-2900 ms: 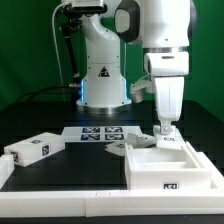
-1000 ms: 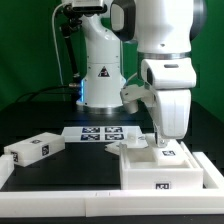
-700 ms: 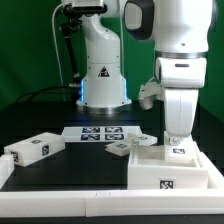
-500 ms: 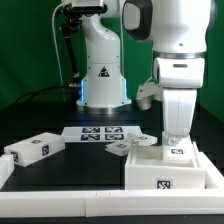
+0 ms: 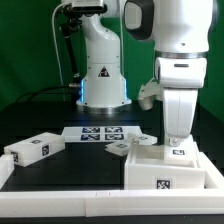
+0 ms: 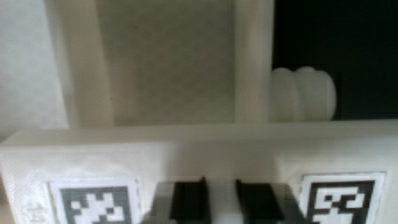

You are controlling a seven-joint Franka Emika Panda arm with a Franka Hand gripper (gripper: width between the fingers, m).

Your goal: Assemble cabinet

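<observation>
Cabinet [image 5: 150, 170]: open white plastic box, square-cornered, smooth walls, black-and-white square tags on the front face, at the exterior view's lower right, near the table's [image 5: 80, 178] front edge. Tool [image 5: 176, 146]: lowered to the box's far wall, tips at the rim; it is nearly closed, apparently on a held part. In the wrist view the box [image 6: 160, 80] fills the frame, blurred, with two tags on the held part. Loose block [image 5: 30, 152]: white, tagged, well apart at the exterior view's left. Small flat panel [image 5: 120, 148]: just beside the box. Marker board [image 5: 100, 133]: flat, behind the panel. Bare dark table lies between block and box.
</observation>
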